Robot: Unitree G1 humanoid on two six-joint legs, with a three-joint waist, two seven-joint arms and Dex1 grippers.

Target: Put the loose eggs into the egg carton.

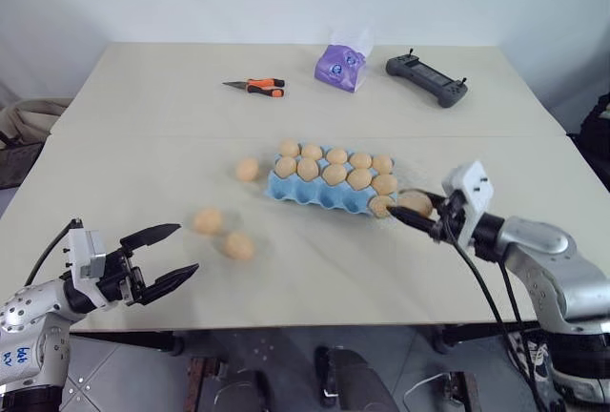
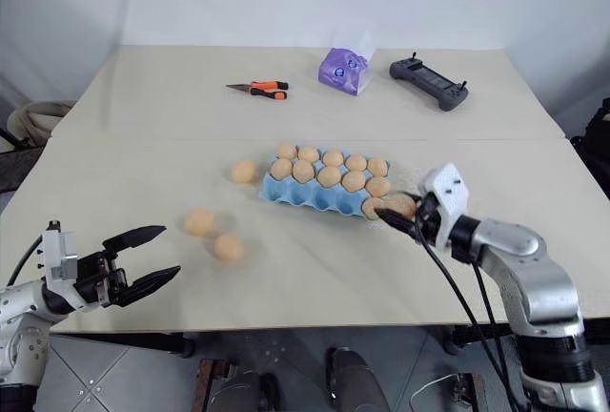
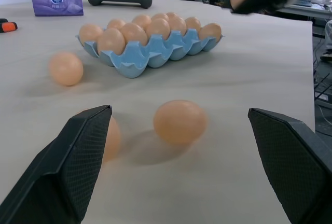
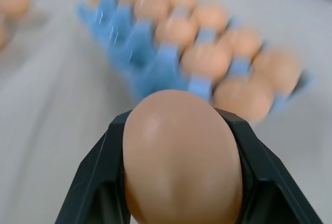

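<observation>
Right gripper [image 1: 416, 214] pinched tight on one egg [image 4: 182, 156], held just off the near right corner of the light blue egg carton [image 1: 315, 193], which sits mid-table with most cups filled. Left gripper [image 1: 164, 257] hangs at the near left edge, fingers spread wide, nothing in them. Three loose eggs lie on the table [image 1: 315, 269]: one [image 1: 248, 170] just left of the carton, two [image 1: 208, 220] [image 1: 238, 245] nearer, between carton and left gripper.
</observation>
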